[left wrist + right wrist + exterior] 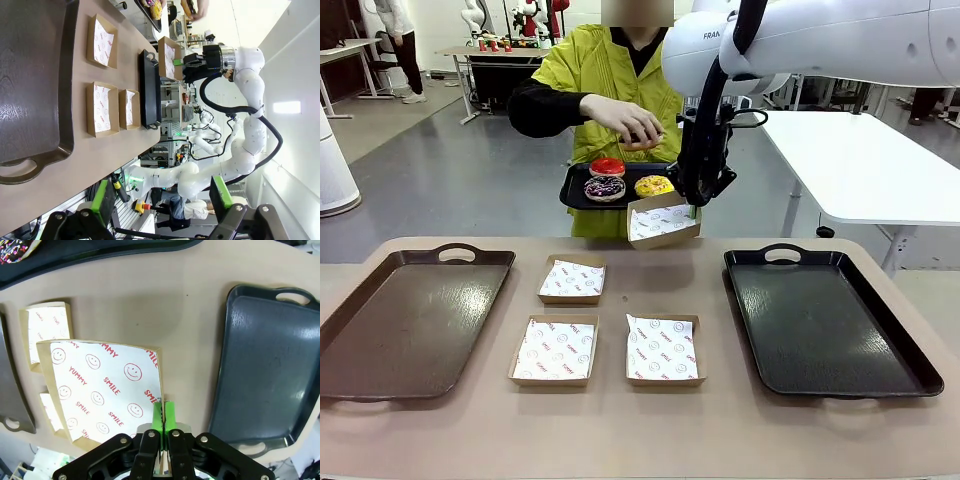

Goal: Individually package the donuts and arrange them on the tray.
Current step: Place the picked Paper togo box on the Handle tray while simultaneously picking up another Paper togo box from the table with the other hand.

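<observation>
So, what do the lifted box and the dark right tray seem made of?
The lifted box: brown cardboard, judging by its matte, raw edges. Its paper liner: thin white paper, printed in red. The dark tray: probably hard plastic, with a dull sheen and moulded handles.

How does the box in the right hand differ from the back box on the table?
The held box hangs tilted above the table, pinched at its rim by the right hand; the back box lies flat on it, untouched. Both are brown cardboard with printed liners, unfilled.
</observation>
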`<state>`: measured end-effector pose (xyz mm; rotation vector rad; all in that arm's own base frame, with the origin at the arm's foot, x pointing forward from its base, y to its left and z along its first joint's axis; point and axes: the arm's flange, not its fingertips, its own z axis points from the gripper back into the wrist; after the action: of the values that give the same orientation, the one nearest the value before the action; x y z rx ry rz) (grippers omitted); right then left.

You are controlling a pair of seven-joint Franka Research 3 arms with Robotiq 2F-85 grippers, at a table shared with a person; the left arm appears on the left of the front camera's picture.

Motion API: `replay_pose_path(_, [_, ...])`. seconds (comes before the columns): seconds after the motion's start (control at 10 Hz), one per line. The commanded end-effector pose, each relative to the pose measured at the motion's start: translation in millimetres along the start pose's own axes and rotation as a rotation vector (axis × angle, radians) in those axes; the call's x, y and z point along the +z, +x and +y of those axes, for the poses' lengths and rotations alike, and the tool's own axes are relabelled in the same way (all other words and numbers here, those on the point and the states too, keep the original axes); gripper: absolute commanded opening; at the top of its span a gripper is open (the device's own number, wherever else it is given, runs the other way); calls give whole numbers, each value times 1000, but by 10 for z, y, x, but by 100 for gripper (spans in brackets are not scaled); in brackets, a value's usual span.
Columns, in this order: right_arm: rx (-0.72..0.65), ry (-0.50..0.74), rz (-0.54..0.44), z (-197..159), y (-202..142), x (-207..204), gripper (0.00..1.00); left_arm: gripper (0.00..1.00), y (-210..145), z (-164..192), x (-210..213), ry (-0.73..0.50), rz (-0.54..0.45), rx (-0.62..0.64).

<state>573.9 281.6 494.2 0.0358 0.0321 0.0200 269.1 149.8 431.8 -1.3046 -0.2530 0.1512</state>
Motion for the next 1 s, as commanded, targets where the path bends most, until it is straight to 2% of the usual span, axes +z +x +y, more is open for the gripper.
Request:
replay_pose_path(0.0, [0,-1,0,-9,-28,7,0,100,13,-3,4,-8,-16,-11])
replay_pose_path(0.9, [0,-1,0,-9,-28,7,0,100,13,-3,4,-8,-16,-11])
